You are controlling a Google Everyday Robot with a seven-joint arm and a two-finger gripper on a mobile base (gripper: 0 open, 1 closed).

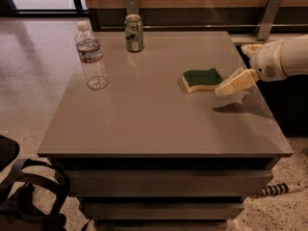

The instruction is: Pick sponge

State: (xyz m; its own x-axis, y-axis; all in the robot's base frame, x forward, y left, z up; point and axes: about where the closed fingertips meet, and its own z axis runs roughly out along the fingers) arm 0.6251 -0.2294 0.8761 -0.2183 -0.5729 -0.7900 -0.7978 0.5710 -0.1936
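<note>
Big grey square-topped table filled mid frame. White robot arm came in from the right edge, its pale yellow gripper hanging above the tabletop just right of the sponge; open or closed, could not tell. Clear plastic water bottle stood upright at upper left, label writing unreadable. Wavy-edged green-over-yellow sponge lay flat right of centre, green side up, long axis left-right, right end slightly higher in frame. Green-and-white soda can stood upright at the top, brand unreadable.
</note>
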